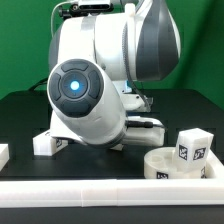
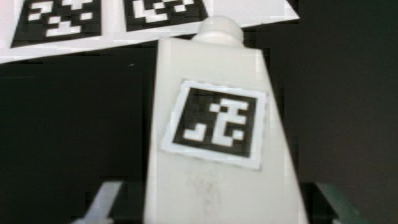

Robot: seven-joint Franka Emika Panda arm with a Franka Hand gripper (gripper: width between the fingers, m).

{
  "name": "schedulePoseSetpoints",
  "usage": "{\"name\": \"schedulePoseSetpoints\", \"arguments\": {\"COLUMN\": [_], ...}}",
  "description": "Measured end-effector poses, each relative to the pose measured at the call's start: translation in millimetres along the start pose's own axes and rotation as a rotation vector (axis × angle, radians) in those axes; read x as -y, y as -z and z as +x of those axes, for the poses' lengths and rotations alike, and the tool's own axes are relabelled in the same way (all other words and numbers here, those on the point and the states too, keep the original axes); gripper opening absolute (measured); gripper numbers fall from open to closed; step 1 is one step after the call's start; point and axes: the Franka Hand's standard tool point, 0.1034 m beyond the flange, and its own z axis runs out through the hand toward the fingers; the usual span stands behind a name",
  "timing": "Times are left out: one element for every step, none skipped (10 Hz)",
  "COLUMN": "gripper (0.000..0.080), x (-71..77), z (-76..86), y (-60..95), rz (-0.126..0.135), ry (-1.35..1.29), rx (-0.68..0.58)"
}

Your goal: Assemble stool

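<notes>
As the wrist view shows it, entry one is the hand [image 2: 217,200], closed on a white stool leg [image 2: 214,120], with one grey finger [image 2: 111,200] against each long side. This leg is oblong, with a square black-and-white tag on its facing side and a short round peg [image 2: 217,32] at its far end. Beyond the peg lies the marker board [image 2: 125,20], flat on the black worktop [image 2: 54,120], with two of its tags in view.

Exterior view:
- The arm [image 1: 90,90] fills the middle and hides the hand and its load.
- Low at the exterior view's right sits the white round seat [image 1: 170,168].
- A tagged block leg [image 1: 191,146] stands on the seat or just behind it; which one cannot be told.
- At the exterior view's left, a third leg [image 1: 47,143] lies on the worktop beside the arm.
- A white piece [image 1: 3,153], cut off by the left edge, cannot be identified.
- A white rail [image 1: 100,190] runs along the front.
</notes>
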Motion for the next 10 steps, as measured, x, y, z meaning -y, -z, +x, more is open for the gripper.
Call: {"name": "schedulePoseSetpoints", "arguments": {"gripper": [0.0327,0.0327,0.0327,0.0327,0.0328,0.0328,0.0328,0.0328,0.0328,0.0328], "x": [1.5,6.6,13.9,23.1,29.5,29.0,28.2,29.1,31.1,33.9], "z": [-6.0,-15.7,-25.2,-37.7,-46.7,-49.9,-46.6,-45.7,-41.2,-36.6], "y": [7.8,19.3,30.7,42.2,51.8,54.2,54.9,55.4,58.4,63.3], "rz": [-0.001,-0.005,-0.011,-0.018,-0.021,-0.019,-0.025,-0.025,-0.021,-0.014], "ry": [0.006,0.012,0.019,-0.013,-0.031,-0.041,-0.008,-0.007,-0.005,0.001], "rx": [-0.001,-0.009,-0.023,-0.033,-0.053,-0.057,-0.072,-0.078,-0.115,-0.193]}}
